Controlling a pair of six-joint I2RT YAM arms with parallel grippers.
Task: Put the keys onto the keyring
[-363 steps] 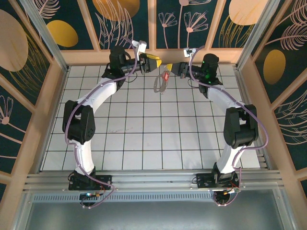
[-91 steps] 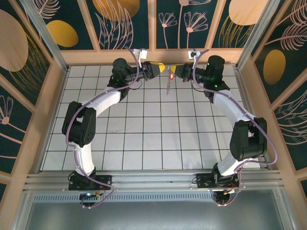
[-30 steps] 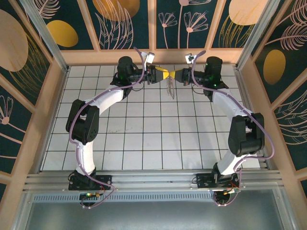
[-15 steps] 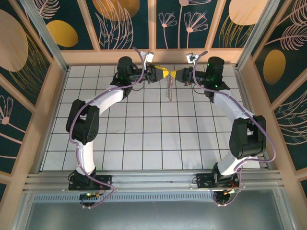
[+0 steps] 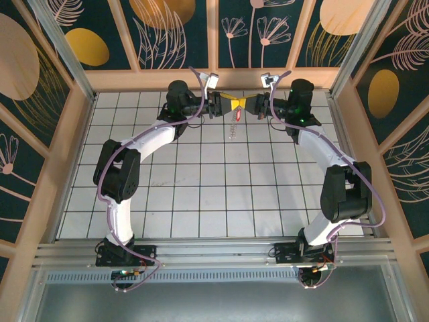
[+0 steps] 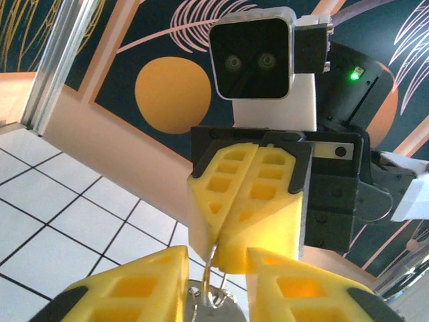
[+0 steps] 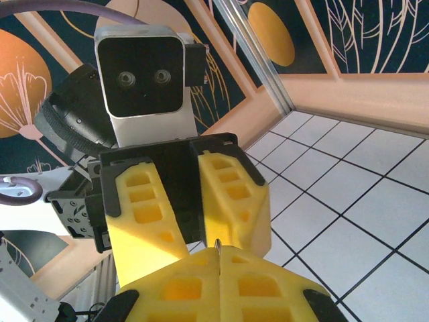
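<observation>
The left claw [image 5: 226, 103] has narrowed in the last second, but its yellow fingers [image 6: 144, 285] are still apart, with the keyring [image 5: 233, 125] wire in the gap between them. The keyring hangs in the air above the far tiles of the table [image 5: 201, 188], chain strip dangling, and the red key [image 5: 238, 107] is just beside its top. The right claw [image 5: 249, 104] stays fully closed, pinching the ring's thin wire. In my judgement the left claw is closing to steady the ring for threading. Both arms reach forward and bend inward, with the claws tip to tip
</observation>
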